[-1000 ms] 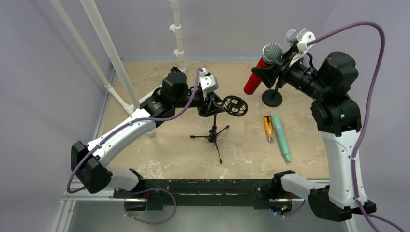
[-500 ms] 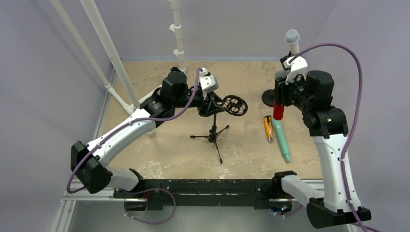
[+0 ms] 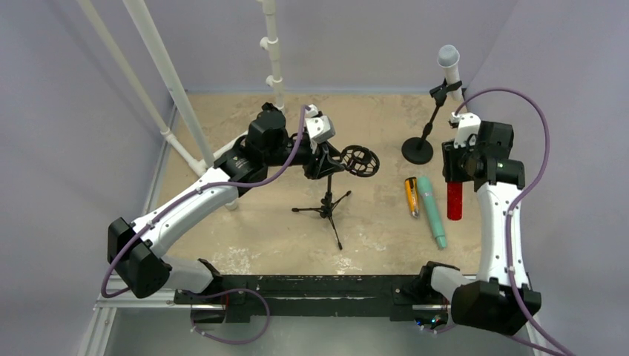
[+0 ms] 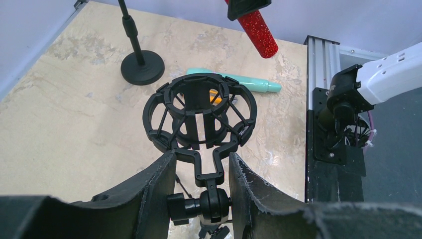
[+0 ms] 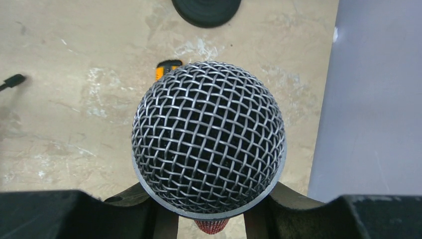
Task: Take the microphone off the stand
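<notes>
At the upper left of the overhead view, white pipes slant across the frame, clear of the work. Just right of them, the left end effector sits at the head of the tripod stand. In the left wrist view its fingers flank the swivel joint under the shock mount and appear pressed against it, most likely to brace the tripod stand so it cannot tip. The mount's cage is empty.

Right of centre, an orange utility knife and a teal microphone lie side by side on the sandy surface. Above them in the frame stands a round-base stand, which carries a grey-headed microphone in its clip.

Toward the right edge, the right end effector pinches the red microphone near its head. The glittery body slants down, just right of the teal one. The right wrist view looks straight onto the mesh grille, with the fingers closed on the body beneath it. The microphone is therefore free of every stand, and seems to be above the surface rather than resting on it. Holding it tilted lets the tail meet the surface first. What likely remains is to lower it and lay it beside the other two items without knocking the teal one.
</notes>
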Motion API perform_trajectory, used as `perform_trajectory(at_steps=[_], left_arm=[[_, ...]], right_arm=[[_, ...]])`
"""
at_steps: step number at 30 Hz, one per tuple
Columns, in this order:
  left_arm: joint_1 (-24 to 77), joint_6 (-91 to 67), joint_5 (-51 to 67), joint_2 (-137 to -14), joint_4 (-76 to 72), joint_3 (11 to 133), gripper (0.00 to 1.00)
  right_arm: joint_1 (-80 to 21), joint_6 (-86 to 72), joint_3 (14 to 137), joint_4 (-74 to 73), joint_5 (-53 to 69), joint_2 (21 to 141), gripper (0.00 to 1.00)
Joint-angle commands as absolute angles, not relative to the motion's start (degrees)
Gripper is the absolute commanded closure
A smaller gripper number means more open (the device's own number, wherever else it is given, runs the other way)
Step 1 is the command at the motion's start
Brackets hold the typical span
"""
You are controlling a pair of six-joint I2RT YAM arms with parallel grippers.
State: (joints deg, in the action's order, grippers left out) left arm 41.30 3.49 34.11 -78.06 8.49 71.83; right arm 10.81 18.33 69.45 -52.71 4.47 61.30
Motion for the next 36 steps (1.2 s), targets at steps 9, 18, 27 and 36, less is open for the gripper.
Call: perform_trajectory(at_steps=[9, 18, 27, 36], left_arm=[[40.78, 6.66, 31.16, -76.04, 11.81, 69.11, 1.0], [40.78, 6.68, 31.11, -76.42, 11.78, 69.35, 1.0], [40.78, 6.88, 31.03, -76.43, 11.87, 69.51, 1.0], [40.77, 6.73, 31.45, -77.13, 12.27, 70.04, 1.0]], right_arm=[[22.09, 27.93, 62.6, -46.99, 9.13, 75.47, 1.0], [24.79, 29.66, 61.94, -45.01, 10.28, 86.13, 1.0], [24.76, 28.07, 62.82, -42.61, 10.97, 94.28, 1.0], [24.63, 24.9, 63.81, -40.64, 9.59, 100.59, 0.86]])
